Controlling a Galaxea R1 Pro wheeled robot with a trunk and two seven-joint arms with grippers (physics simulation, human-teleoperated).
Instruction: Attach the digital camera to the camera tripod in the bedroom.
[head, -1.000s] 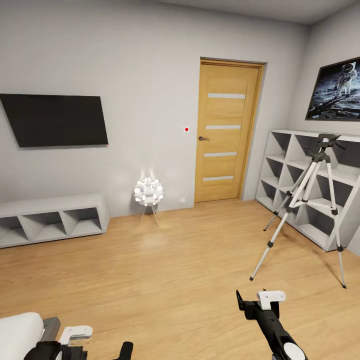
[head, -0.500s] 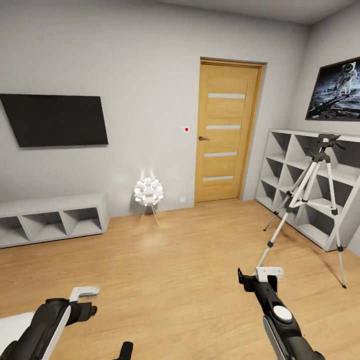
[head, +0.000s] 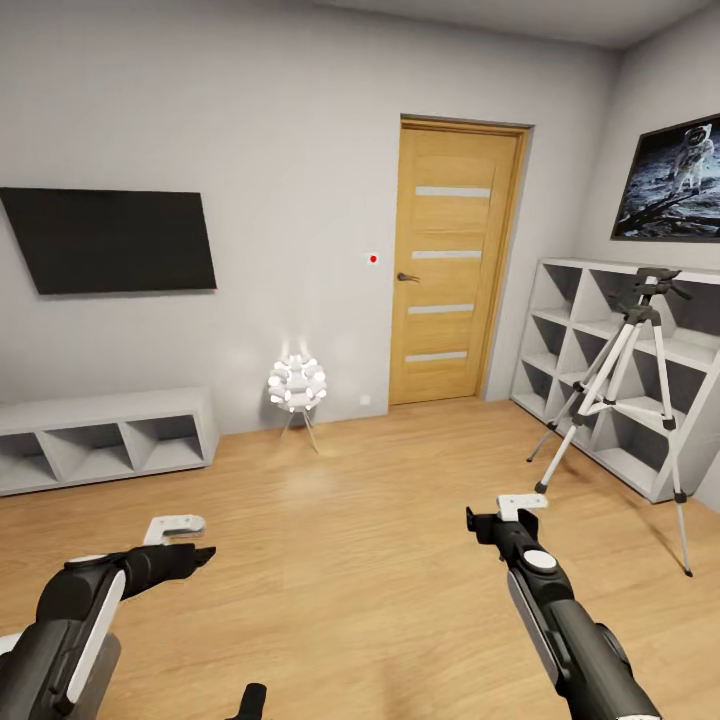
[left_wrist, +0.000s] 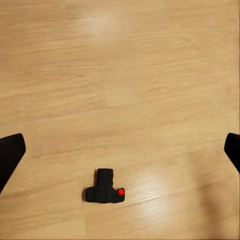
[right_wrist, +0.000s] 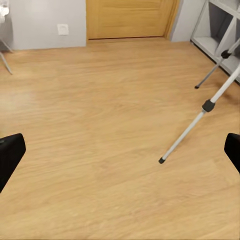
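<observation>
Digital camera (left_wrist: 104, 187) lies on floor (left_wrist: 120, 90) beneath spread left claw (left_wrist: 120, 150). Descend straight, pinch body, probably across its width. Right claw (right_wrist: 120, 150) spread, tripod (head: 625, 400) ahead.

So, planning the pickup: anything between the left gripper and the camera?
No. In the left wrist view, bare wood floor lies between the open left gripper and the digital camera.

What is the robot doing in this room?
It is getting ready to put a camera on a stand. The camera lies on the wood floor, under the left gripper, which is open and holds nothing. The right gripper is open too, stretched toward the tripod standing by the white shelves. Nothing has been picked up yet.
</observation>
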